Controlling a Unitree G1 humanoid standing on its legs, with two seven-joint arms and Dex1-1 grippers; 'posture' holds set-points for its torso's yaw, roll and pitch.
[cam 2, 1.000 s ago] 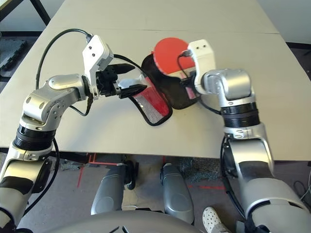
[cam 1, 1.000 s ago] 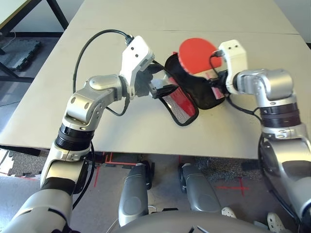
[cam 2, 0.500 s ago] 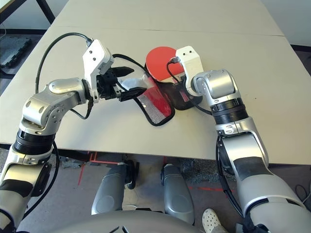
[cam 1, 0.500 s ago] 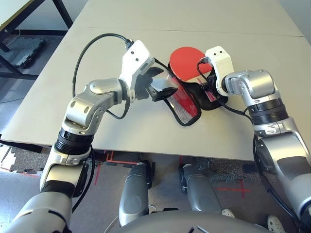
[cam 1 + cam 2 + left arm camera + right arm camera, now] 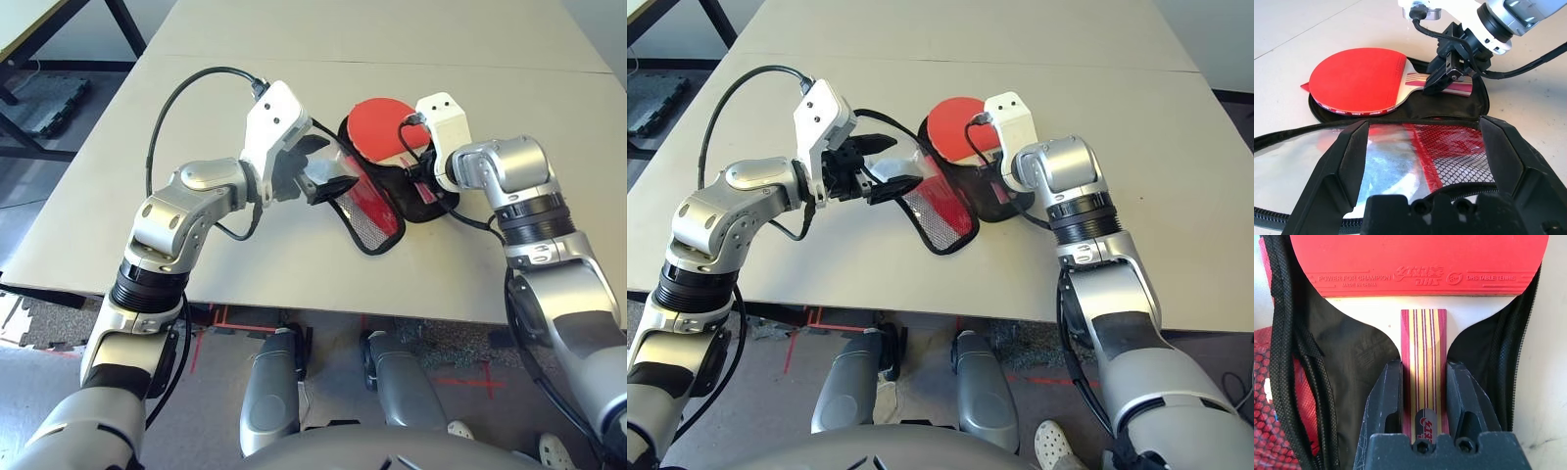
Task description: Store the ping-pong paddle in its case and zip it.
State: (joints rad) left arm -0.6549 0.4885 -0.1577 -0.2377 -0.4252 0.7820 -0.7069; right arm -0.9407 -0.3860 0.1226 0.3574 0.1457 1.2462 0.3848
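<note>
Two grippers at work over the pale table (image 5: pixel 245 245). Right gripper (image 5: pixel 1423 396) is clamped on the striped wooden handle of the ping-pong paddle (image 5: pixel 1359 78), one black finger (image 5: pixel 1387 396) on each side of it. Paddle lies flat, red face up, on the black lining of the case (image 5: pixel 372 211), blade toward the far end of the case, handle pointing back to the right arm. Case is unzipped and spread on the table between the two arms. Left gripper (image 5: pixel 1425 152) has its fingers spread wide, holding up the mesh-pocket flap of the case, flap stretched across between its two fingers (image 5: pixel 1349 161), raised above the paddle half
</note>
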